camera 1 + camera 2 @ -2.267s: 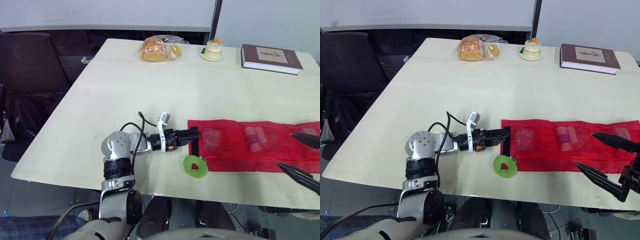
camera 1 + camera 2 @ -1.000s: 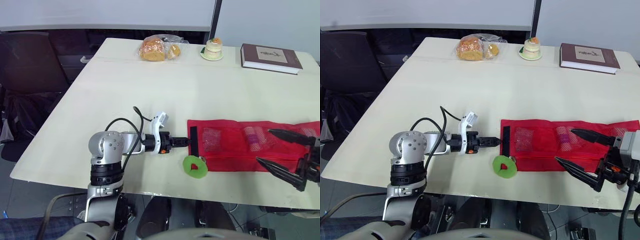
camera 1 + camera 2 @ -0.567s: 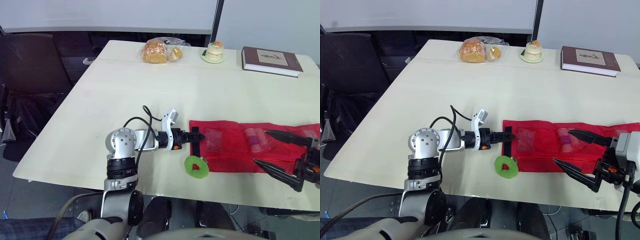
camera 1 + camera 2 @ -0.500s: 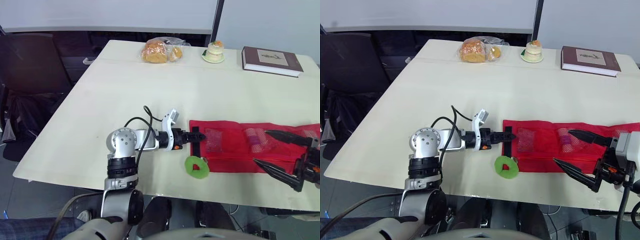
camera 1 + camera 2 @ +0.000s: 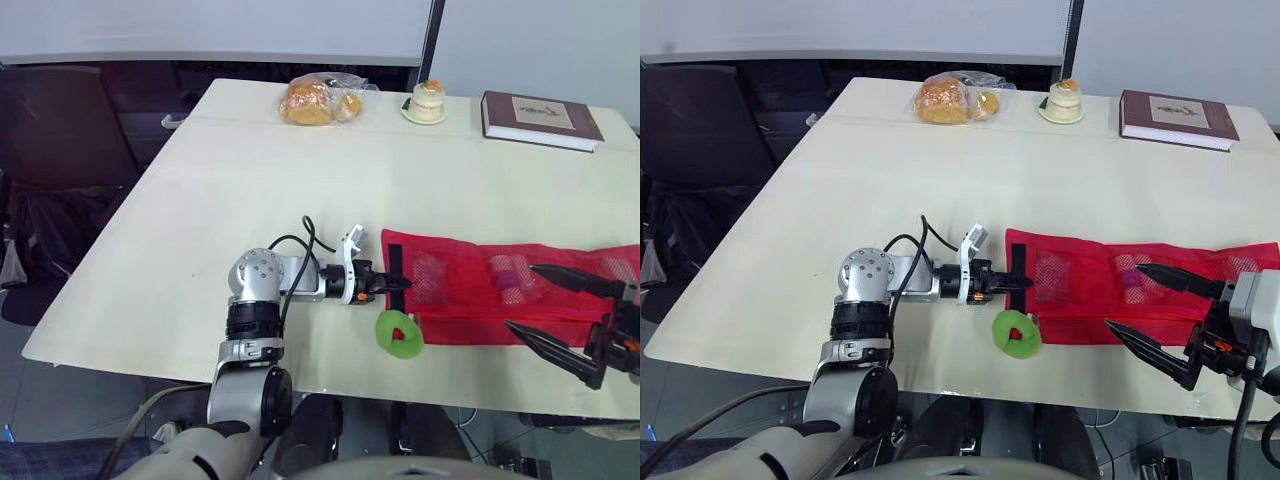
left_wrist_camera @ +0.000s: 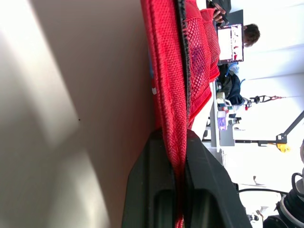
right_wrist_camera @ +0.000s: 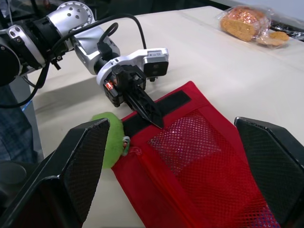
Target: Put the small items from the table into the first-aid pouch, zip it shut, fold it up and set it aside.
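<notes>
Left arm has pushed back in toward the pouch after drawing off a second ago. Left gripper (image 5: 400, 283) fingers (image 6: 148, 180) are pinched narrow on the black strap (image 5: 1017, 285) at the end of the pouch (image 5: 1070, 280), with red mesh squeezed between them in the wrist view. Right gripper (image 5: 1123, 295) has come in from past the pouch's opposite end and hangs over that half, fingers spread wide, holding nothing. Pouch lies flat and unfolded on the worktop (image 5: 940, 170), small items (image 5: 1128, 275) visible inside its mesh pockets. Green ring (image 5: 1016, 334) touches the pouch's near corner by the strap and looks clipped to the zip pull. Can't tell if the zip is fully shut. My read: loading is done, and left is anchoring that end for the zip or the first fold.
</notes>
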`<state>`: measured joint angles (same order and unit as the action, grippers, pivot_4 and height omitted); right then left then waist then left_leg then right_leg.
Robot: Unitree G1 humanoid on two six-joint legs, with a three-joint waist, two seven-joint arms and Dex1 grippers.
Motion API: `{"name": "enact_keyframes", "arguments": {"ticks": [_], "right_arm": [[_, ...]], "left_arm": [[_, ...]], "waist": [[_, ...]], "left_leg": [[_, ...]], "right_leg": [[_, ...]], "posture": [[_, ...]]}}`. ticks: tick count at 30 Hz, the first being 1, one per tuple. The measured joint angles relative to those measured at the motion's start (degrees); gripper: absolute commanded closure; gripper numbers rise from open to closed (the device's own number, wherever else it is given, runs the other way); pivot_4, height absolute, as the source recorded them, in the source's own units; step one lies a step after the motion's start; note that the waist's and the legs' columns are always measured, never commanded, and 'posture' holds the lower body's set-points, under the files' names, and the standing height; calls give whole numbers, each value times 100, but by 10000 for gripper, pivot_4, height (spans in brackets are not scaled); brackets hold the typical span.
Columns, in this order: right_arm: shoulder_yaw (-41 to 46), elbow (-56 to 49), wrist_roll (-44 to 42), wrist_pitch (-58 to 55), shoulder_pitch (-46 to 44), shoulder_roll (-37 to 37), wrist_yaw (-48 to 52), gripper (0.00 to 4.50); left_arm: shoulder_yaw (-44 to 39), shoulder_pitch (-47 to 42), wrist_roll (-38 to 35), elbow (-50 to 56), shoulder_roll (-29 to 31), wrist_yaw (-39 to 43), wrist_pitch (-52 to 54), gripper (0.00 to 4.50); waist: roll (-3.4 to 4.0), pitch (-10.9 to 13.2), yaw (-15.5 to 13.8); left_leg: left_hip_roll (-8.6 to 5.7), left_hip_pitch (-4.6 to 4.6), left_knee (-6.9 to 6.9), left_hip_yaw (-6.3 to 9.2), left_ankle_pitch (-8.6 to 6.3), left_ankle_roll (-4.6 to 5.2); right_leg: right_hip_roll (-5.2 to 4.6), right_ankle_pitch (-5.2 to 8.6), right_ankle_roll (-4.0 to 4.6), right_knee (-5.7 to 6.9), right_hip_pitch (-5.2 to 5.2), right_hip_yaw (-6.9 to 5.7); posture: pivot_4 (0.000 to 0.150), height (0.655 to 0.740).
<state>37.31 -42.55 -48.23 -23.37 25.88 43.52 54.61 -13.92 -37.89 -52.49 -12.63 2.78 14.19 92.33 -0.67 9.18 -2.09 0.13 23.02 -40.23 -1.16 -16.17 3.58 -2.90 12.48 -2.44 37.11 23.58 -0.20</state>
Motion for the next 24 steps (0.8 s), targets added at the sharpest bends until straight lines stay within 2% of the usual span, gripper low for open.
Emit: {"name": "enact_keyframes", "arguments": {"ticks": [6,10,14,19,24], "right_arm": [[-343,-56,65,-39,-321,-1,-311,0],[-2104,-113,844,-358,-1448,31,-920,0],[-3599,303,1629,-552,-2727,2,-1034,0],[-5323,1272,2382,-657,-4170,-641,-790,0],[-6224,2051,3022,-600,-4576,-921,-513,0]], "left_arm": [[72,-127,189,-207,347,321,-221,44649],[100,-509,522,-673,740,648,-809,44649],[158,-624,788,-1092,848,900,-1163,44649],[241,-765,950,-1346,844,1117,-1335,44649],[247,-823,1022,-1437,871,1179,-1392,44649]], "waist": [[0,3,24],[-7,10,133],[-13,16,133],[-14,16,117],[-14,17,136]], "left_leg": [[4,0,3,2,1,-1],[6,-1,7,-6,2,-4],[4,7,15,-9,5,-9],[3,10,15,3,11,-19],[0,8,15,-3,12,-20]], "right_leg": [[-1,0,1,-1,1,4],[-8,-2,3,-2,10,1],[-10,-3,4,-4,23,-7],[-14,-4,3,-6,19,-28],[-17,-6,3,-6,19,-28]], "posture": [[1500,7289],[1500,7289],[1500,7289],[1500,7289],[1500,7289]]}}
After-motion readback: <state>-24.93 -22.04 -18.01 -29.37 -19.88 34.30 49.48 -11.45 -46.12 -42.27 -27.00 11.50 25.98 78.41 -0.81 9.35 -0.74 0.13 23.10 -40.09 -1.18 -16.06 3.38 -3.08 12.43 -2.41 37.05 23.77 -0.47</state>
